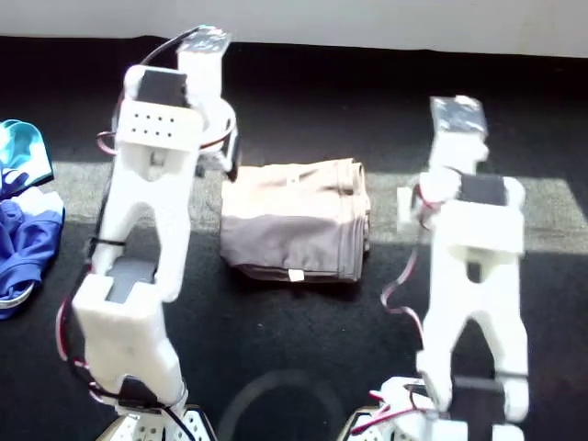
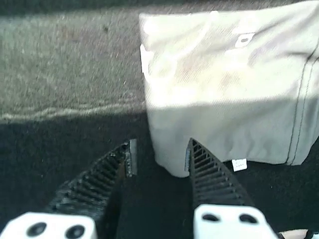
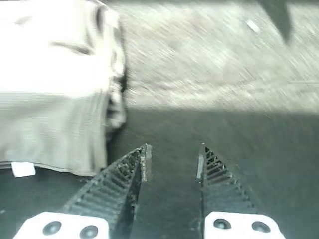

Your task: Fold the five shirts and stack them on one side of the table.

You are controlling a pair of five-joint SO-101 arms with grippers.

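A folded beige shirt (image 1: 296,220) lies in the middle of the dark table between the two arms. In the left wrist view my left gripper (image 2: 158,157) stands open and empty just beside a corner of the folded beige shirt (image 2: 229,84). My right gripper (image 3: 173,160) is also open and empty, over bare cloth beside the other edge of the folded shirt (image 3: 55,84). A crumpled blue and teal shirt pile (image 1: 23,216) rests at the table's left edge. In the high view the left arm (image 1: 152,184) and right arm (image 1: 469,239) flank the folded shirt.
The table is covered in dark cloth (image 1: 303,349) with a sunlit band across its middle. A white wall edge (image 1: 367,23) runs along the back. Loose red and black cables hang by both arm bases.
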